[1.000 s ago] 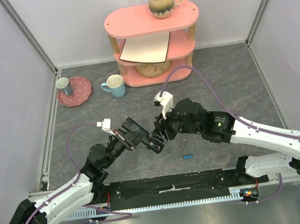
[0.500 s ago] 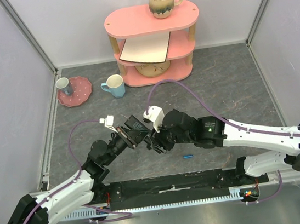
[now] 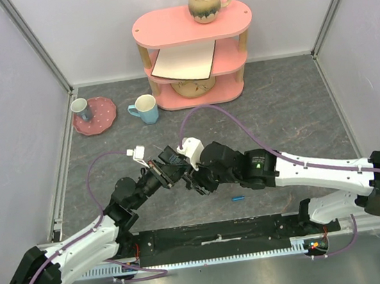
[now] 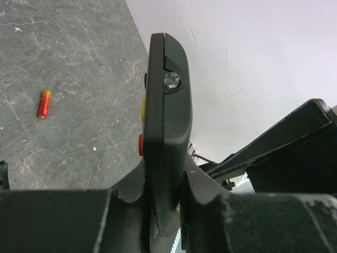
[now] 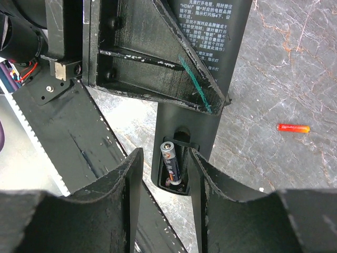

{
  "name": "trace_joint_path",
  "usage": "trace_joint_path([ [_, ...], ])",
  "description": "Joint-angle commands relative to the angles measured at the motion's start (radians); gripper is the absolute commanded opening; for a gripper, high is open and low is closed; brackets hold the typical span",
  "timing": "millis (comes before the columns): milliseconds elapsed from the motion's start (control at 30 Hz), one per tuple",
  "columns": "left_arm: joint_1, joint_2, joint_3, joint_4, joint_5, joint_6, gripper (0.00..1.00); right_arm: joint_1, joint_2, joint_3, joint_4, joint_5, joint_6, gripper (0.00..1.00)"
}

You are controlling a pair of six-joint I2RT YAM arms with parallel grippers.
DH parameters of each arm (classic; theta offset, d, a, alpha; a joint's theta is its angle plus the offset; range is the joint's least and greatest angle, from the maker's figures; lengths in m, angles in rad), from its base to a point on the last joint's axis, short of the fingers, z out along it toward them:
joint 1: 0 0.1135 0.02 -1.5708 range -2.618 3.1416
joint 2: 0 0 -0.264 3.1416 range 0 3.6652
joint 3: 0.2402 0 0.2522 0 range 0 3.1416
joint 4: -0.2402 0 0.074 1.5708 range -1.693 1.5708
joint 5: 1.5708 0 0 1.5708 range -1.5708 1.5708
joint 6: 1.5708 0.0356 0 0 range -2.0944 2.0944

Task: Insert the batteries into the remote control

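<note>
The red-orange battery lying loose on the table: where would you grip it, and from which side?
Probably the middle of the red-orange battery, coming down from above with the jaws closing across its round body. It lies flat on the table with bare surface all round, and its ends look too small to pinch.

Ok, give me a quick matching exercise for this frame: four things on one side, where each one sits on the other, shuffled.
Things: 1 remote; 2 red-orange battery; 3 dark battery; 4 brown mug.
Places: A lying on the table; B on top of the pink shelf; C clamped in the left gripper; D in the remote's open compartment.
Pairs: 1-C; 2-A; 3-D; 4-B.
</note>
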Motion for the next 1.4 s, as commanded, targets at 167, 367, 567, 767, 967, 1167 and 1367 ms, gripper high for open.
trace_joint_path([
  [167, 0.001, -0.023, 0.038, 0.044, 0.019, -0.023, 0.02, 0.007, 0.007, 0.009, 0.039, 0.005, -0.013, 0.42],
  [367, 0.001, -0.028, 0.035, 0.041, 0.018, -0.023, 0.02, 0.007, 0.018, 0.001, 0.044, -0.006, -0.011, 0.38],
  [567, 0.001, -0.032, 0.034, 0.041, 0.016, -0.025, 0.02, 0.007, 0.024, -0.005, 0.052, -0.015, -0.007, 0.33],
  [767, 0.001, -0.038, 0.029, 0.043, 0.015, -0.027, 0.02, 0.007, 0.023, -0.017, 0.059, -0.012, -0.003, 0.23],
  [967, 0.001, -0.037, 0.027, 0.038, 0.015, -0.027, 0.02, 0.008, 0.007, -0.031, 0.073, 0.022, 0.019, 0.1],
  [1167, 0.001, -0.034, 0.018, 0.04, 0.003, -0.027, 0.02, 0.007, -0.045, -0.048, 0.108, 0.054, 0.058, 0.0],
  [1367, 0.001, -0.034, 0.017, 0.041, -0.014, -0.036, 0.02, 0.007, -0.164, -0.138, 0.211, 0.112, 0.116, 0.0],
])
